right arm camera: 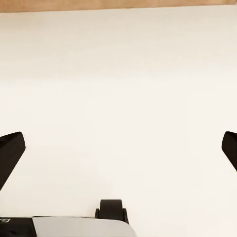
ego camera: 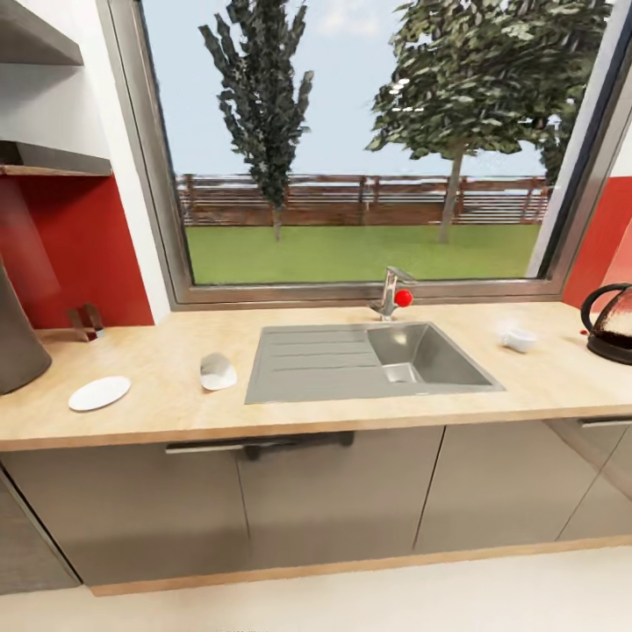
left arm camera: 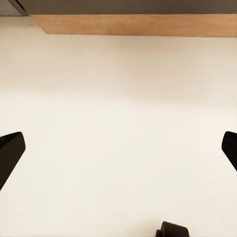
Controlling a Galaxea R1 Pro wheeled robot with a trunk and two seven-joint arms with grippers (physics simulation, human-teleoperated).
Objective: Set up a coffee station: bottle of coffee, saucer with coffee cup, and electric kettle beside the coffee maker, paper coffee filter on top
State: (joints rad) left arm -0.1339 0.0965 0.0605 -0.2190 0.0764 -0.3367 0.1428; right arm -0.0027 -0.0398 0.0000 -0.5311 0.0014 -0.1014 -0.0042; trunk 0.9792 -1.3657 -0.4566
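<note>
The kitchen countertop (ego camera: 333, 417) runs across the head view. On it at the left lies the white saucer (ego camera: 99, 392). The electric kettle (ego camera: 612, 323) stands at the right edge, partly cut off. One small white item (ego camera: 217, 371) lies left of the sink and another (ego camera: 518, 336) right of it. The right one is the coffee cup and the left one the paper filter. The bottle of coffee is out of view, and the coffee maker is the tall grey shape cut off at the left edge. My left gripper (left arm camera: 118, 148) and right gripper (right arm camera: 118, 148) are open over the pale floor, holding nothing.
A grey steel sink (ego camera: 369, 362) with a red-knobbed faucet (ego camera: 393, 298) sits mid-counter under a big window. A tall grey shape (ego camera: 17, 338) is cut off at the left edge. Shelves (ego camera: 53, 162) hang upper left. Grey cabinet fronts (ego camera: 333, 500) stand below over a wooden plinth (left arm camera: 133, 24).
</note>
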